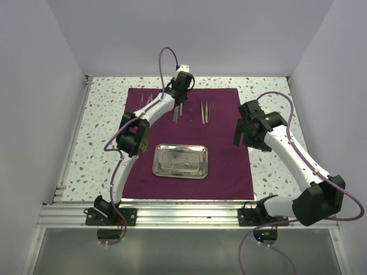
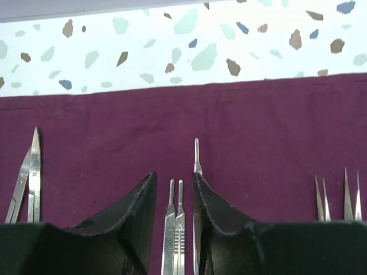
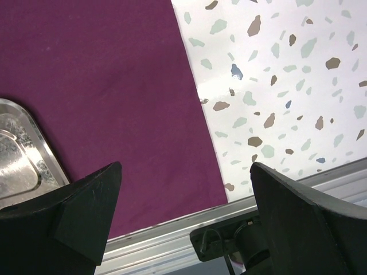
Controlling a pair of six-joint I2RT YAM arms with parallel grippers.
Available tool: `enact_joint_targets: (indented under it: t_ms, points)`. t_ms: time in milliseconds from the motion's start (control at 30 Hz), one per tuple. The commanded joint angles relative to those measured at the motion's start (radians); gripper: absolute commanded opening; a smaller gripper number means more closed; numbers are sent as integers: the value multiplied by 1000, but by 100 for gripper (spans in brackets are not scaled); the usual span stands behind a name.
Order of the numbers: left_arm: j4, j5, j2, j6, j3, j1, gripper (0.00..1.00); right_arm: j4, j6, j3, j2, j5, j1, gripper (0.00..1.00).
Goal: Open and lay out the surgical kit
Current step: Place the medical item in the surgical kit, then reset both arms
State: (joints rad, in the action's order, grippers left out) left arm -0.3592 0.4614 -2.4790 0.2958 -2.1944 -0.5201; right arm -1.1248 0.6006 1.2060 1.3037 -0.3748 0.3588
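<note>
The maroon cloth [image 1: 229, 166] lies spread flat on the table. The steel tray [image 1: 180, 161] sits empty on its near half. My left gripper [image 1: 178, 105] is open and low over the cloth's far part. In the left wrist view two scalpel handles [image 2: 175, 229] lie side by side between the fingers of that gripper [image 2: 174, 176]. A third handle [image 2: 196, 154] lies along the right finger's inner face. Scissors [image 2: 28, 183] lie to the left and tweezers [image 2: 351, 197] to the right. My right gripper [image 1: 241, 140] is open and empty above the cloth's right edge [image 3: 195, 143].
The speckled table [image 1: 103, 137] surrounds the cloth, between white walls. An aluminium rail [image 1: 189, 213] with the arm bases runs along the near edge and shows in the right wrist view [image 3: 172, 235]. The tray's corner [image 3: 23, 154] shows beside the right gripper's left finger.
</note>
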Motion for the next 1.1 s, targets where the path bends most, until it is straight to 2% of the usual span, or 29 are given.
enact_joint_targets:
  t_ms: [0, 67, 100, 167, 233, 267, 333, 367, 400, 433, 567, 667, 867, 967, 1067]
  points:
    - [-26, 10, 118, 11, 51, -4, 34, 26, 1, 38, 25, -1, 0, 98]
    - [-44, 0, 208, 25, 116, -6, 37, 39, -2, 43, 26, 13, 0, 98]
    - [-43, -6, 248, 31, 201, -6, 39, 62, -10, 47, 25, 20, -1, 98]
    - [-52, -29, 331, 42, 289, -8, 49, 101, -39, 50, -7, 45, -1, 98]
    - [-70, -52, 463, 49, 408, -11, 53, 169, -58, 55, -44, 79, 0, 98]
    - [-78, -64, 558, 49, 453, -14, 59, 184, -73, 69, -61, 92, -1, 98]
    - [-81, -79, 653, 43, 594, -23, 64, 223, -87, 96, -104, 90, 0, 98]
    - [-81, -95, 752, 40, 643, -24, 76, 226, -69, 107, -119, 67, 0, 98]
    - [-83, -102, 800, 37, 732, -26, 82, 221, -56, 116, -121, 44, -1, 98]
    - [-99, -99, 848, 34, 772, -24, 99, 214, -47, 138, -124, 9, -1, 99]
    - [-156, -49, 1116, 17, 923, -23, 100, 229, -87, 176, -133, 25, -1, 98]
    - [-217, -15, 1227, 16, 966, -17, 100, 272, -105, 176, -155, 79, 0, 98]
    - [-277, 55, 1341, 77, 998, -8, 100, 318, -84, 126, -210, 128, -1, 98]
    - [-233, 89, 1400, 77, 1045, -6, 100, 382, -94, 72, -262, 168, -1, 98]
    - [-172, 167, 1437, 43, 1104, -4, 100, 352, -93, 82, -265, 134, 0, 98]
